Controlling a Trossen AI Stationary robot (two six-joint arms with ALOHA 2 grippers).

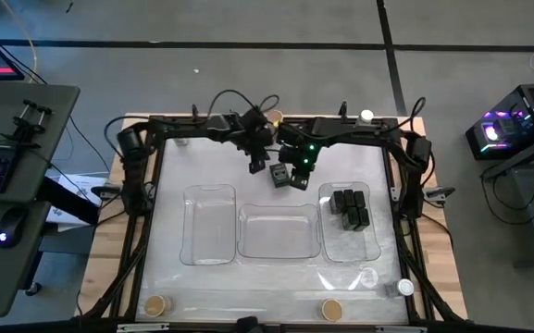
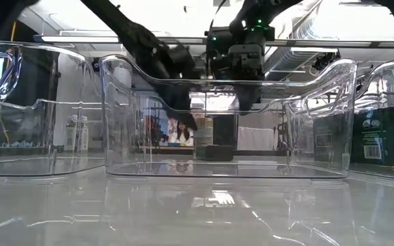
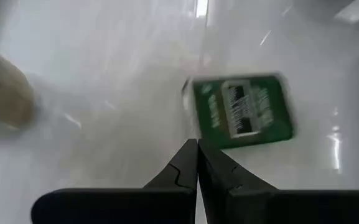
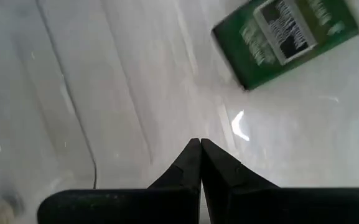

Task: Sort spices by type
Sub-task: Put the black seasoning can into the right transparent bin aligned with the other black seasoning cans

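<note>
A black boxy spice container with a green label (image 1: pixel 279 176) lies flat on the table beyond the middle tray (image 1: pixel 279 248), also seen in the left wrist view (image 3: pixel 241 112) and the right wrist view (image 4: pixel 285 40). My left gripper (image 1: pixel 255 166) (image 3: pixel 197 146) hovers shut just left of it, above the table (image 2: pixel 188 123). My right gripper (image 1: pixel 301 176) (image 4: pixel 200 144) hangs shut just right of it, higher up (image 2: pixel 248 102). Several black boxes (image 1: pixel 351 207) stand in the right tray (image 1: pixel 370 248). Round tan-topped containers (image 1: pixel 157 305) (image 1: pixel 331 310) (image 1: pixel 274 117) and white-lidded jars (image 1: pixel 366 117) (image 1: pixel 405 288) stand near the table's edges.
Three clear plastic trays sit side by side mid-table; the left tray (image 1: pixel 209 254) and the middle one hold nothing. Dark frame rails (image 1: pixel 155 166) run along the table's sides. Open table lies between the trays and the near edge.
</note>
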